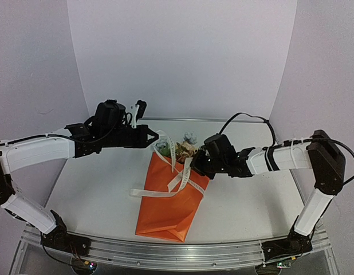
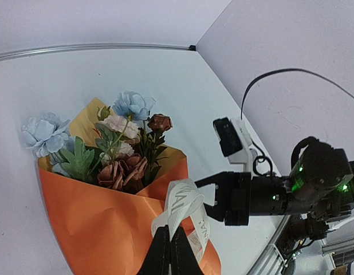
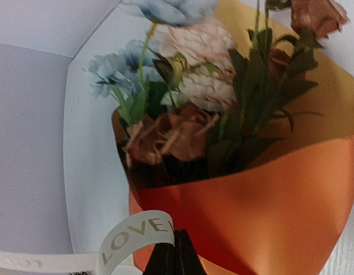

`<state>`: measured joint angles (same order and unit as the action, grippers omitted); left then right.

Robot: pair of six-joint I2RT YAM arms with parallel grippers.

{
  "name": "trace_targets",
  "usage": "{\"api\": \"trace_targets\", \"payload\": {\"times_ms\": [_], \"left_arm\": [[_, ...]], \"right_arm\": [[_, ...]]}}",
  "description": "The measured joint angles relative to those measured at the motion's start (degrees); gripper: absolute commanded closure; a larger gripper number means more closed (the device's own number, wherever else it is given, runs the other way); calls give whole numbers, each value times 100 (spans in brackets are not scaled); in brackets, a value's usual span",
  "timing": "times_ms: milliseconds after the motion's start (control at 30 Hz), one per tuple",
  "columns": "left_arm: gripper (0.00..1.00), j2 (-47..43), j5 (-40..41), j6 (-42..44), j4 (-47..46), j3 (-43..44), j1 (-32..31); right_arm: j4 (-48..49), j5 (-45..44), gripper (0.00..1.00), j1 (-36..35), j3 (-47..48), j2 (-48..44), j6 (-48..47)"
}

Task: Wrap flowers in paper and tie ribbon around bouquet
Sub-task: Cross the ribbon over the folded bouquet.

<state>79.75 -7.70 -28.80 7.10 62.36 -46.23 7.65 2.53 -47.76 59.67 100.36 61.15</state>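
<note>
The bouquet lies on the table as an orange paper (image 1: pixel 165 200) cone, its narrow end toward me. Pale blue, cream and rust flowers (image 1: pixel 185 146) show above its rim. The cream ribbon (image 1: pixel 178 172) crosses the cone's upper part, with one tail trailing left. My left gripper (image 1: pixel 160 140) is shut on a ribbon loop over the cone's top left. In the left wrist view the ribbon (image 2: pixel 185 206) rises from the left gripper (image 2: pixel 169 232). My right gripper (image 1: pixel 194 163) is shut on the ribbon at the cone's right edge. The right wrist view shows the right gripper (image 3: pixel 174 236) pinching the printed ribbon (image 3: pixel 134 235) below the paper (image 3: pixel 268 200) and flowers (image 3: pixel 194 86).
The white table (image 1: pixel 97 177) is walled at the back and both sides by white panels. A metal rail (image 1: pixel 183 252) runs along the near edge with both arm bases on it. The right arm's black cable (image 1: pixel 246 117) loops above the table.
</note>
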Motion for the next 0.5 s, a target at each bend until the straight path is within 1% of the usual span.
{"api": "trace_targets", "payload": {"times_ms": [100, 233, 400, 500], "left_arm": [[100, 32, 120, -12, -3, 55, 5], [100, 67, 204, -31, -1, 70, 19], [100, 229, 235, -103, 41, 138, 54], [100, 294, 233, -122, 41, 141, 59]], "right_arm": [[-127, 145, 100, -45, -282, -25, 88], [-584, 204, 100, -102, -389, -173, 58], [-1301, -68, 100, -131, -371, -703, -278], [-1684, -285, 100, -145, -199, -889, -567]]}}
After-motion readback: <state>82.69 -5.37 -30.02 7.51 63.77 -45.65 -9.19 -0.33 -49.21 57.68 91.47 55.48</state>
